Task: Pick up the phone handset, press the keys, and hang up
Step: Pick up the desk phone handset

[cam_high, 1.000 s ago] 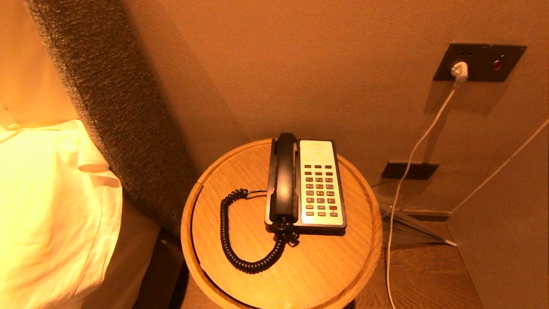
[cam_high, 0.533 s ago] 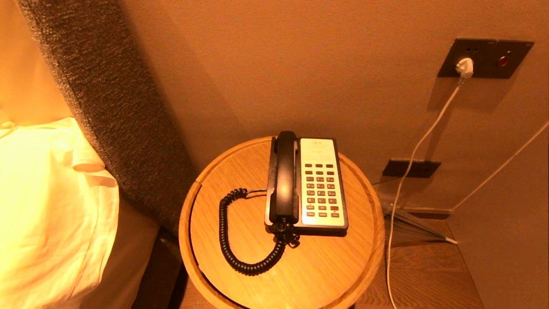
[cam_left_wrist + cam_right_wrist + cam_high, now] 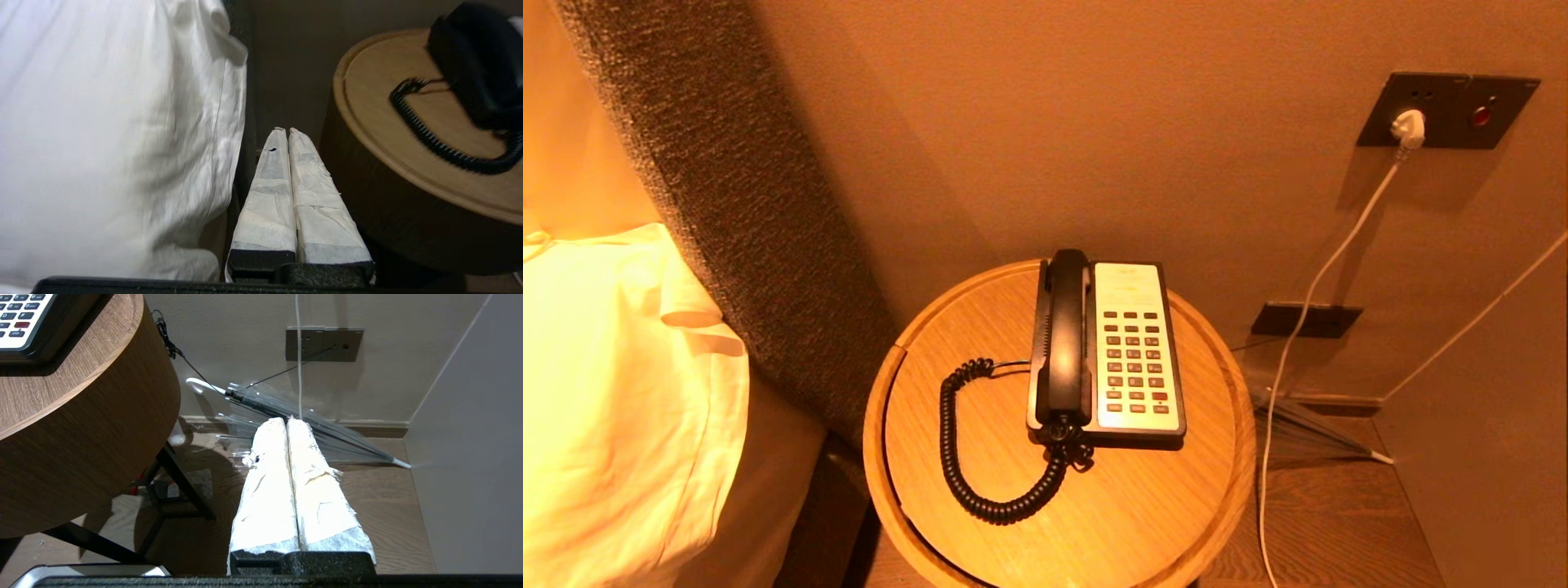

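Observation:
The black phone handset (image 3: pixel 1065 339) lies in its cradle on the left side of the black-and-white phone base (image 3: pixel 1137 351), whose keys (image 3: pixel 1134 361) face up. Its black coiled cord (image 3: pixel 968 457) loops over the round wooden table (image 3: pixel 1192 523). Neither arm shows in the head view. My left gripper (image 3: pixel 284 131) is shut and empty, above the gap between the bed and the table; the handset (image 3: pixel 474 61) and cord (image 3: pixel 433 141) show ahead of it. My right gripper (image 3: pixel 287 420) is shut and empty, low beside the table's right side, over the floor.
A white pillow (image 3: pixel 613 392) and a grey padded headboard (image 3: pixel 727 204) stand left of the table. A white cable (image 3: pixel 1307 302) hangs from a wall socket (image 3: pixel 1445 110) on the right. A folded clear umbrella (image 3: pixel 310 424) lies on the wooden floor (image 3: pixel 392 506) by the wall.
The head view has hardly changed, so the table and phone sit in almost the same place in the picture. The phone, handset and cord have not moved.

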Robot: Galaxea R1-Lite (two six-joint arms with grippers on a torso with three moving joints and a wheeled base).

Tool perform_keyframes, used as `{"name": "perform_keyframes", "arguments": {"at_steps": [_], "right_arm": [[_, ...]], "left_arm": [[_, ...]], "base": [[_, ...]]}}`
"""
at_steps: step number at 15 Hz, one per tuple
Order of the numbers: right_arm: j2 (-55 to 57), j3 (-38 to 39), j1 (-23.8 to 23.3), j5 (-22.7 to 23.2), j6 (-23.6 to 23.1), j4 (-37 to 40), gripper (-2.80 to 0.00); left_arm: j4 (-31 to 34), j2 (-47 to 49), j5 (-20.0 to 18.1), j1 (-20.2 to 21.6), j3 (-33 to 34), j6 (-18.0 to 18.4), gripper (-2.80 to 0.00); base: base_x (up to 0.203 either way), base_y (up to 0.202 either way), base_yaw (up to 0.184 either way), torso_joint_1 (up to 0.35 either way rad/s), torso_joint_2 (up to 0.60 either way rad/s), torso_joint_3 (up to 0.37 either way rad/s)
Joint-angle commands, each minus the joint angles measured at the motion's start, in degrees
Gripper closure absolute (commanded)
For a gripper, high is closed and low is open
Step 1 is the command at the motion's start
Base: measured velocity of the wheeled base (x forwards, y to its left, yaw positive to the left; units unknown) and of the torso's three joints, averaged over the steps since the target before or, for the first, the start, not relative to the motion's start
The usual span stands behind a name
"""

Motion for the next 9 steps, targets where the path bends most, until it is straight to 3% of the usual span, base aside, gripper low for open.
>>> {"name": "perform_keyframes", "arguments": {"at_steps": [1,6,7,9], "right_arm": [[0.0,0.6,0.0,0.0,0.0,0.0,0.00],[0.0,0.6,0.0,0.0,0.0,0.0,0.00],[0.0,0.5,0.0,0.0,0.0,0.0,0.00],[0.0,0.5,0.0,0.0,0.0,0.0,0.00]], "left_arm": [[1.5,10.1,-1.8,0.1,-8.6,-0.2,0.00],[7.0,45.7,-12.3,-1.5,-35.0,-1.1,0.00],[7.6,52.0,-13.3,-3.6,-39.6,-1.7,0.00],[8.4,62.8,-12.2,-13.8,-48.1,-3.8,0.00]], "base": [[0.000,0.000,0.000,0.000,0.00,0.000],[0.000,0.000,0.000,0.000,0.00,0.000],[0.000,0.000,0.000,0.000,0.00,0.000],[0.000,0.000,0.000,0.000,0.00,0.000]]}}
